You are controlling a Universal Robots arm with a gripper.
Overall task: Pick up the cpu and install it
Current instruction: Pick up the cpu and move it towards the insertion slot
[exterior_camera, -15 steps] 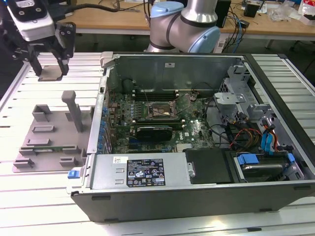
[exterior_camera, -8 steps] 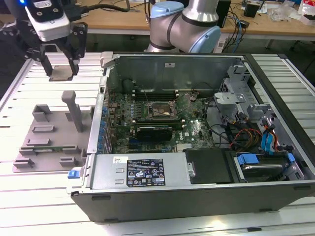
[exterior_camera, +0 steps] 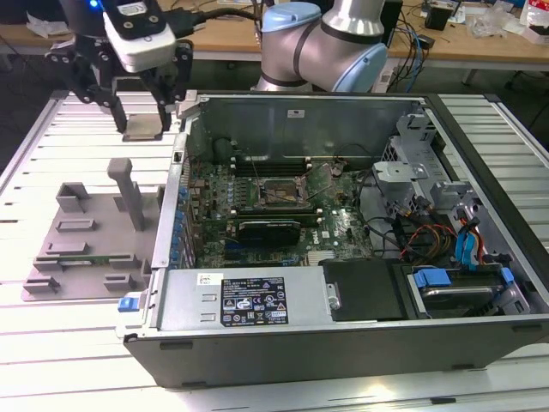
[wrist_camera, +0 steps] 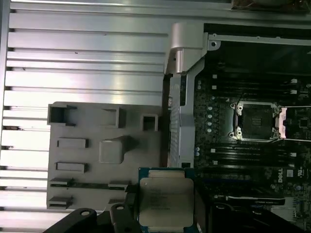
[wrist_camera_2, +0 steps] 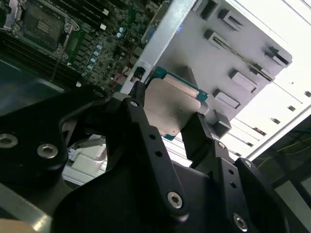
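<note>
Exterior view: pincer point(exterior_camera: 141, 105) is clamped on the cpu point(exterior_camera: 144, 125), one black finger on each side. The cpu is held up off the slatted tabletop point(exterior_camera: 51, 335), beyond the grey tray point(exterior_camera: 81, 236) and to the exterior view's left of the open PC case point(exterior_camera: 343, 322). The socket point(exterior_camera: 279, 194) on the motherboard point(exterior_camera: 343, 227) is open and well apart from the cpu.

Second wrist view: cpu point(wrist_camera_2: 171, 108) is gripped at opposite edges by the fingers point(wrist_camera_2: 199, 133), metal top facing the camera, green edge visible. The tray point(wrist_camera_2: 243, 68) lies beyond it, and the socket point(wrist_camera_2: 41, 24) is far off in the corner.

First wrist view: cpu point(wrist_camera: 165, 199) is seen flat-on, over the tray point(wrist_camera: 97, 155) edge next to the case wall point(wrist_camera: 177, 97). The socket point(wrist_camera: 257, 121) is bare inside its metal frame.
</note>
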